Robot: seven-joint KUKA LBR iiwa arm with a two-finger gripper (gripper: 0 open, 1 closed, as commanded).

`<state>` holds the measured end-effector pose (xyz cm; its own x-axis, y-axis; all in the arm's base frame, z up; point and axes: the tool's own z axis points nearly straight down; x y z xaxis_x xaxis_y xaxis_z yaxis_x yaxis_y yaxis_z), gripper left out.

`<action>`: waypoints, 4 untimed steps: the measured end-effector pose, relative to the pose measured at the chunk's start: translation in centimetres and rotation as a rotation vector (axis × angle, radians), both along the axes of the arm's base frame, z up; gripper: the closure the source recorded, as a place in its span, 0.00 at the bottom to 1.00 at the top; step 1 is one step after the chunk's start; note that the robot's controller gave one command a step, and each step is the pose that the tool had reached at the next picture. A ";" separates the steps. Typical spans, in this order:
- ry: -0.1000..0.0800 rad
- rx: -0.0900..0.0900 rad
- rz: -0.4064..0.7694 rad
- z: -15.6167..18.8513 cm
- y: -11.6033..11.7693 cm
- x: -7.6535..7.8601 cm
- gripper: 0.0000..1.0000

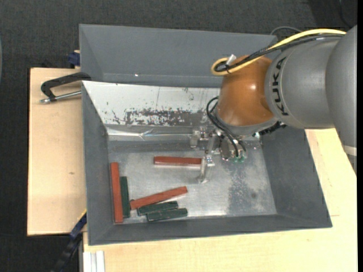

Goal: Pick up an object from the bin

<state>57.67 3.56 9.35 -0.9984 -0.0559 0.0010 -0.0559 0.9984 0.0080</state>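
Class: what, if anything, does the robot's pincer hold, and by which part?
It cannot be told. The pincer sits at the right end of the reddish-brown flat bar lying mid-bin, but no clear grip shows.

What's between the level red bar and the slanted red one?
Only bare bin floor, per the camera view, between level red bar and slanted red bar.

The grey arm bears the word KUKA on its casing.
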 end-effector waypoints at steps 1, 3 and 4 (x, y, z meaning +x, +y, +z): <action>-0.003 -0.006 -0.082 -2.2 1.0 -2.6 1.00; 0.002 -0.008 0.004 -0.2 1.6 -2.5 1.00; -0.002 -0.007 0.055 3.5 1.7 -4.5 1.00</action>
<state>53.18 5.28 12.88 -0.9939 -0.1103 -0.0005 -0.1103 0.9939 0.0013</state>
